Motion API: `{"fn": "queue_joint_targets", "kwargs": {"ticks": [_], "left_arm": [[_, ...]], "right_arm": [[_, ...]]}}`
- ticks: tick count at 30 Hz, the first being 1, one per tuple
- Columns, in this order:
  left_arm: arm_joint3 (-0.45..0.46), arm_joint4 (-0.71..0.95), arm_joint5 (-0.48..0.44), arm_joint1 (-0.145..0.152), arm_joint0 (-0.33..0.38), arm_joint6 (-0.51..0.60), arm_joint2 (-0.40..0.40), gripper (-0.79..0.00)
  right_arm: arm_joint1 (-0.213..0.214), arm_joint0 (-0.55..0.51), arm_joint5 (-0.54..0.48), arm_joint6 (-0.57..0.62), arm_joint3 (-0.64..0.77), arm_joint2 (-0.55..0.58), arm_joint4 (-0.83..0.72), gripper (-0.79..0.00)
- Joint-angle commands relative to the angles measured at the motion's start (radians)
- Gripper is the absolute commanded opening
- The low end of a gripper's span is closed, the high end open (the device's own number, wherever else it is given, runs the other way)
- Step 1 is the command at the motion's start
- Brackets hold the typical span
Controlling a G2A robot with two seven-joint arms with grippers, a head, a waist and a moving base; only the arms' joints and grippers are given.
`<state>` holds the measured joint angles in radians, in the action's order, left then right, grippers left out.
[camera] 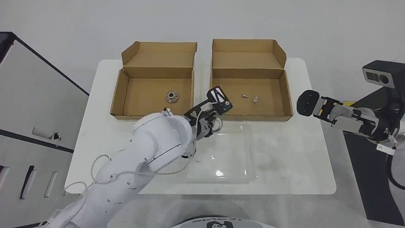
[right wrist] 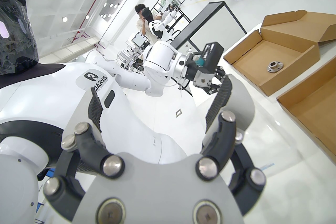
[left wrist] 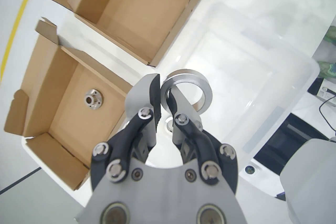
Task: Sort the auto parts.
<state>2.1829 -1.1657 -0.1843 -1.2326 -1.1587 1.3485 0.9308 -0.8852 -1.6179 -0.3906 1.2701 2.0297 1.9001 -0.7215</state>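
Observation:
My left gripper [left wrist: 162,89] is shut on the wall of a silver metal ring [left wrist: 195,83], one finger inside it and one outside. It hangs above the table between the cardboard boxes and the clear plastic bin [left wrist: 265,51]; from above this gripper [camera: 211,118] sits just in front of the gap between the boxes. The left box [camera: 119,94] holds a round metal flange [camera: 171,95]. Inside the right box [camera: 286,96] lie a short bolt [camera: 244,95] and a small pin [camera: 255,99]. My right gripper [right wrist: 158,101] is open and holds nothing, off the table's right edge [camera: 308,103].
The clear bin [camera: 221,158] stands on the white table in front of the boxes. Both boxes have their lids folded back toward the far side. A light grey cabinet [camera: 25,101] stands left of the table.

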Motion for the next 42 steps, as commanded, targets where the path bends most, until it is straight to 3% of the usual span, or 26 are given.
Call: {"fn": "queue_joint_targets", "kwargs": {"ticks": [1,9,21,30,35,42], "left_arm": [[0.018,0.023,0.024,-0.002,0.012,-0.037,0.018,-0.785],[0.039,0.080,0.070,0.002,-0.015,-0.223,0.135,-0.785],[0.097,0.176,-0.083,0.040,-0.182,-0.345,0.401,-0.785],[0.091,0.517,-0.150,0.051,-0.318,-0.547,0.594,-0.785],[0.059,0.748,-0.223,0.052,-0.375,-0.667,0.653,-0.785],[0.024,0.980,-0.322,0.055,-0.414,-0.733,0.678,-0.785]], "right_arm": [[0.000,0.000,0.000,0.000,0.000,0.000,0.000,0.000],[0.000,0.000,0.000,0.000,0.000,0.000,0.000,0.000],[0.000,0.000,0.000,0.000,0.000,0.000,0.000,0.000],[0.000,0.000,0.000,0.000,0.000,0.000,0.000,0.000],[0.000,0.000,0.000,0.000,0.000,0.000,0.000,0.000],[0.000,0.000,0.000,0.000,0.000,0.000,0.000,0.000]]}}
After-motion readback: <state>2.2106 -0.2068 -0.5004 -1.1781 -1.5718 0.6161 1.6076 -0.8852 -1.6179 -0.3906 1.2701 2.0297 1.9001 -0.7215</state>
